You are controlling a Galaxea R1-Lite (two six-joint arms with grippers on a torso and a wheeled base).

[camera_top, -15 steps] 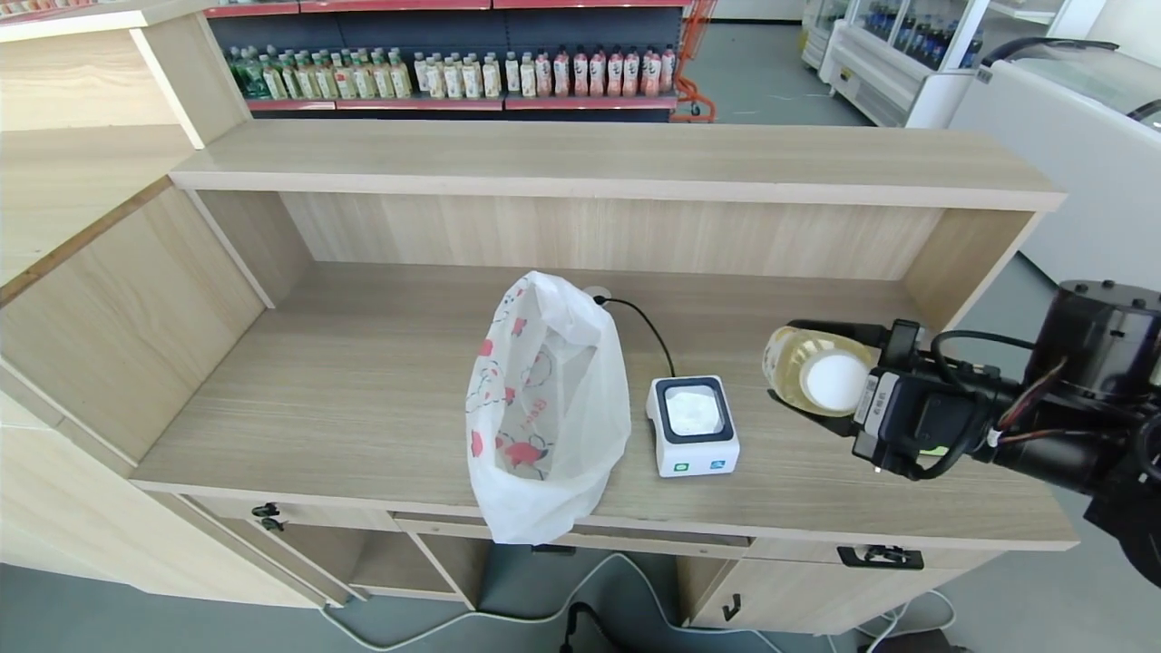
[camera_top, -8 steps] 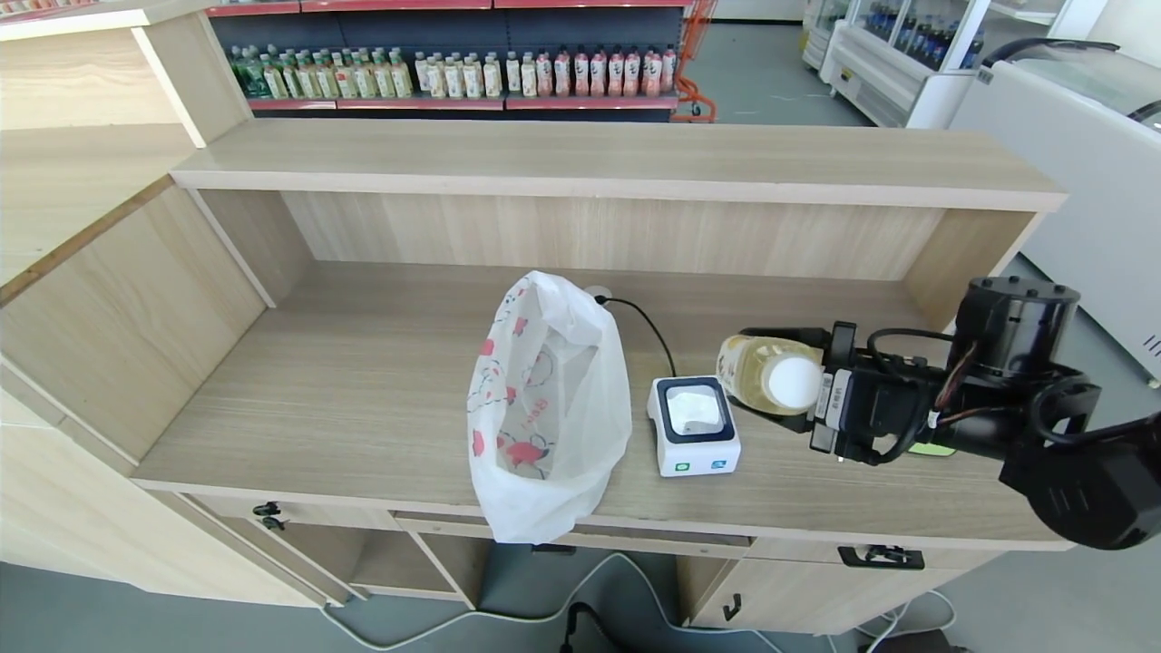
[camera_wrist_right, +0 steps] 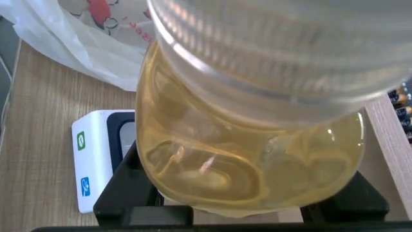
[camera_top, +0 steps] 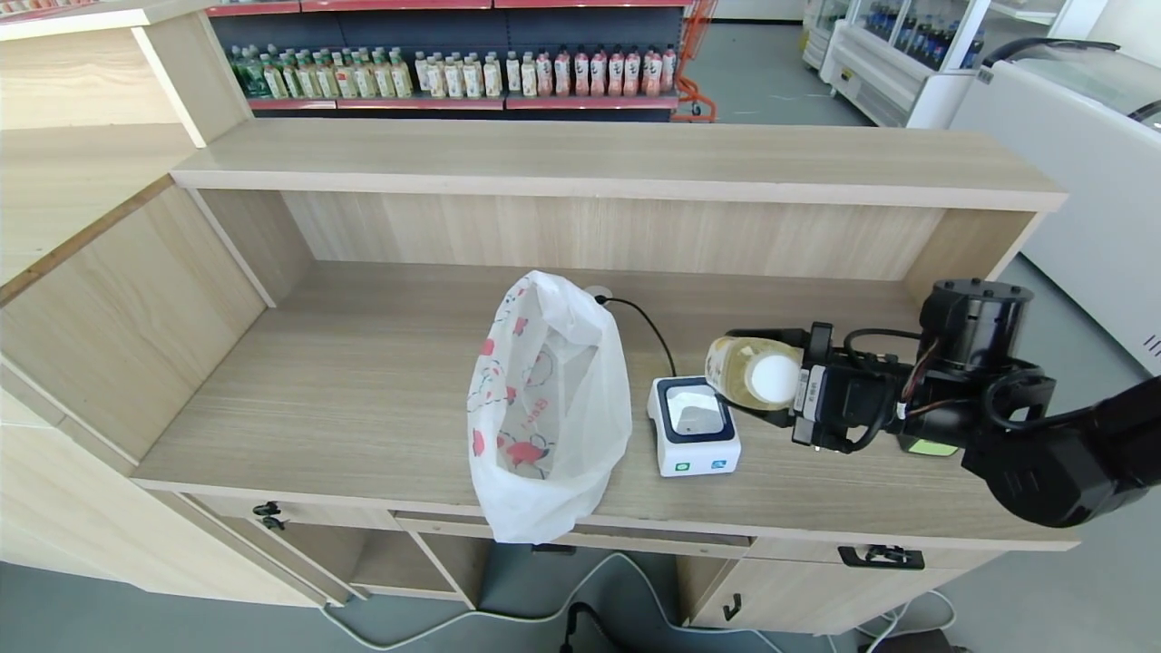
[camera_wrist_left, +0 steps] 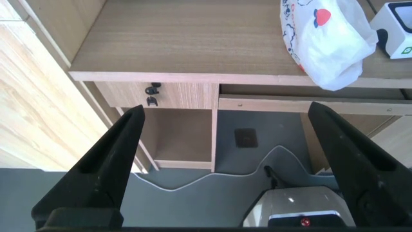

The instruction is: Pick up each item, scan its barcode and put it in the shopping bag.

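My right gripper (camera_top: 760, 376) is shut on a clear bottle of yellow drink (camera_top: 746, 371) with a white cap, held roughly upright just right of and slightly above the white barcode scanner (camera_top: 692, 425). In the right wrist view the bottle (camera_wrist_right: 257, 142) sits close up, with the scanner (camera_wrist_right: 103, 158) and the shopping bag (camera_wrist_right: 96, 32) beyond it. The white shopping bag (camera_top: 544, 408) with red prints stands open on the counter, left of the scanner. My left gripper (camera_wrist_left: 228, 167) hangs open beyond the counter's front edge, nothing between its fingers.
The scanner's black cable (camera_top: 639, 326) runs back to a hole in the counter (camera_top: 363, 381). A raised wooden shelf (camera_top: 617, 159) and side walls enclose the counter. The shopping bag (camera_wrist_left: 325, 38) and scanner (camera_wrist_left: 396, 29) show near the counter edge in the left wrist view.
My right arm has carried the bottle leftward, from the counter's right side to just beside the scanner. The bag and scanner have stayed put.
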